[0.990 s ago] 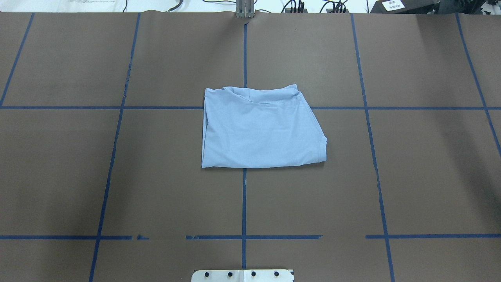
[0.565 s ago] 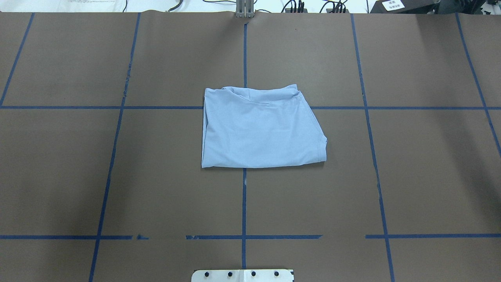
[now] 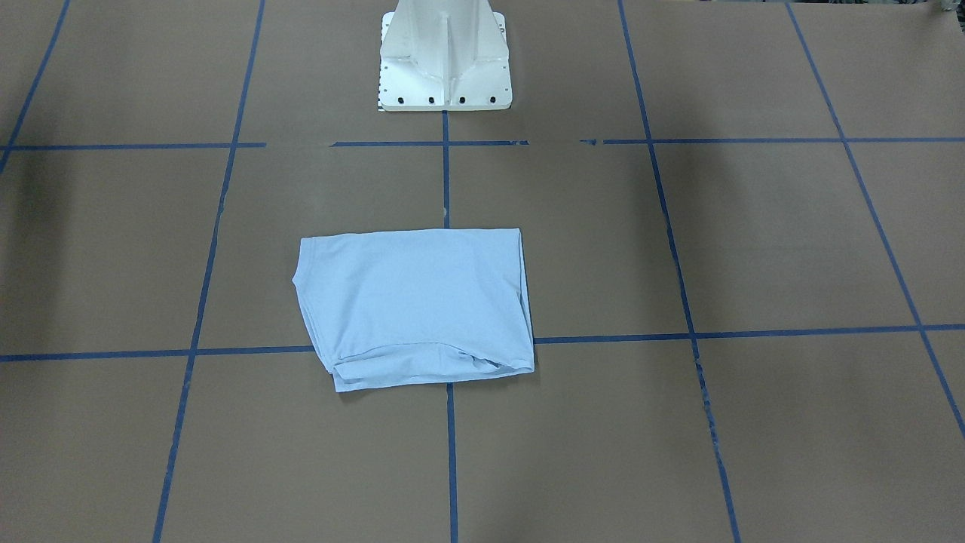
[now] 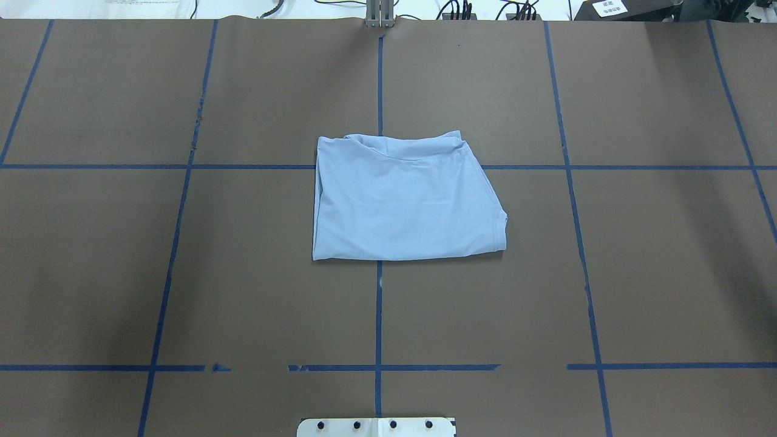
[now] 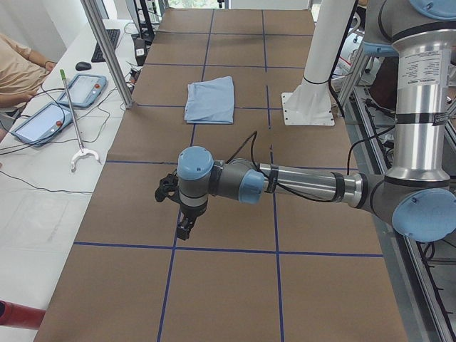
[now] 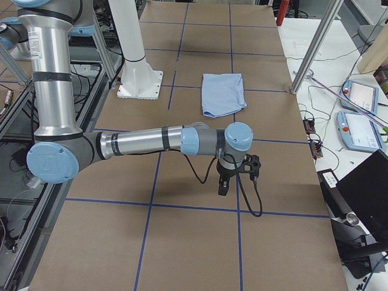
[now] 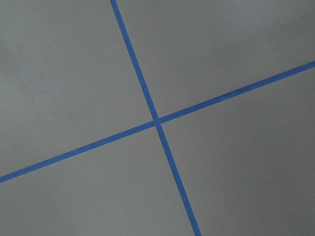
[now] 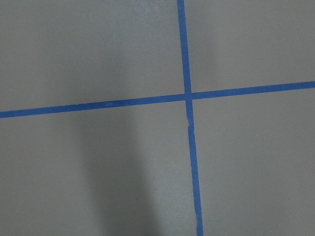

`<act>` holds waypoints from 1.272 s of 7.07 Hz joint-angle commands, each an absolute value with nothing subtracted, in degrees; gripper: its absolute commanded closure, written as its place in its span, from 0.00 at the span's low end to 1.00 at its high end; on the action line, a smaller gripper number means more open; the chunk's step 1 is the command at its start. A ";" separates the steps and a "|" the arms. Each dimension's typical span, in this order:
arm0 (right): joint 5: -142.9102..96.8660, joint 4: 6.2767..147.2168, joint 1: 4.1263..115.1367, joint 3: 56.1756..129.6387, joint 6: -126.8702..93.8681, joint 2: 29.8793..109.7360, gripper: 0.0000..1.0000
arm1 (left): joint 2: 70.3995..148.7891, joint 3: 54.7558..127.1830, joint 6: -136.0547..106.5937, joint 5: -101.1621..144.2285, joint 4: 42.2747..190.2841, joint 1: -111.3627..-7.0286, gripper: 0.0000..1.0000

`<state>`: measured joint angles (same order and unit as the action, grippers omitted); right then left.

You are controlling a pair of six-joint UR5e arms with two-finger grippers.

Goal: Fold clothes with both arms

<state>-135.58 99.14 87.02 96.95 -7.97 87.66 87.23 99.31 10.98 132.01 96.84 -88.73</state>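
The light blue T-shirt (image 4: 403,203) lies folded into a compact, roughly rectangular packet at the middle of the brown table; its print and tag are hidden. It also shows in the front view (image 3: 415,305) and in both side views (image 5: 211,98) (image 6: 223,94). My left gripper (image 5: 184,229) hangs over bare table far from the shirt, near the table's left end. My right gripper (image 6: 223,187) hangs likewise near the right end. Both show only in the side views, so I cannot tell whether they are open or shut. The wrist views show only tape crossings.
The white pedestal base (image 3: 445,53) stands at the robot's edge, on the near side of the shirt. Blue tape lines (image 4: 379,303) grid the brown cover. Beside the far edge are metal posts (image 5: 107,50), tablets (image 5: 84,89), a grabber stick (image 5: 71,117) and a seated person (image 5: 14,68).
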 commanded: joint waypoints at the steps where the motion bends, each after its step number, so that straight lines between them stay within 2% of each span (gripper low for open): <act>1: -137.44 99.14 86.84 96.51 -7.91 87.37 0.00 | 86.84 99.93 10.99 132.01 97.03 -88.59 0.00; 4: -141.60 95.83 86.48 97.81 -6.86 87.19 0.00 | 86.75 99.85 11.16 133.24 97.38 -88.51 0.00; 6: -141.68 89.32 86.13 94.93 -7.47 88.68 0.00 | 86.66 99.93 11.34 133.24 97.56 -88.51 0.00; 9: -141.86 89.21 86.13 95.45 -7.82 88.95 0.00 | 86.75 100.37 11.43 133.24 97.65 -88.16 0.00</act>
<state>-141.84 89.41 86.14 95.34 -7.65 88.95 86.71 100.27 11.41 133.24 97.61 -88.29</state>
